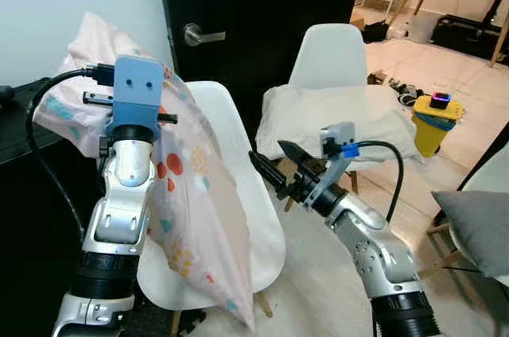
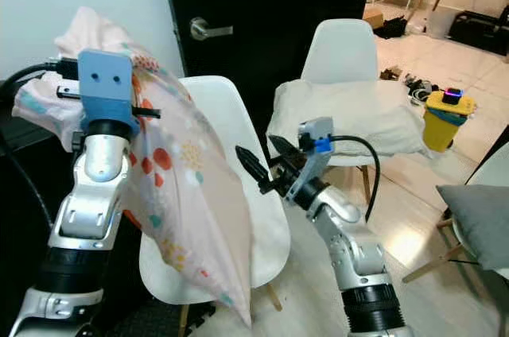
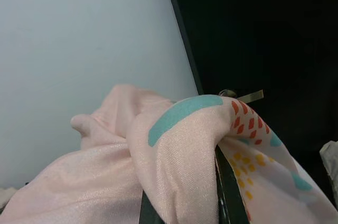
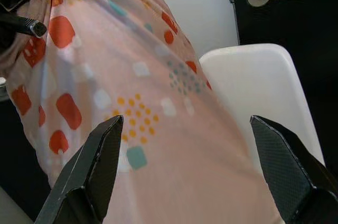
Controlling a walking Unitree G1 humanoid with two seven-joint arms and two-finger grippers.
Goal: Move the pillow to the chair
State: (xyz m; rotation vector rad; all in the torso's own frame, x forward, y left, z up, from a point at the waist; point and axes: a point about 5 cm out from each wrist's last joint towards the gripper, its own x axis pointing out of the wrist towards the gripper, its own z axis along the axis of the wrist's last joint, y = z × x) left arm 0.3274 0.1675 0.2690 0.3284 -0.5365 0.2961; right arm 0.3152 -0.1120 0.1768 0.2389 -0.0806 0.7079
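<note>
Pink spotted pillow (image 1: 191, 194) pinched at its top corner by left gripper (image 3: 182, 211), held high at left, draping over near white chair (image 1: 238, 170). Right gripper (image 1: 276, 164) just right of pillow, fingers spread wide, w/ nothing in them

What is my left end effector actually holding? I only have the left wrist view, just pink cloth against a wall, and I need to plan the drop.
Observer: The left end effector grips the top of the pink patterned pillow, which hangs down over the nearest white chair.
Operator: Where is the right arm?
Observer: The right end effector is open, apart from the pillow, pointing at its side.
Operator: Any other chair?
Observer: Yes, a second white chair behind, carrying a white cushion.
</note>
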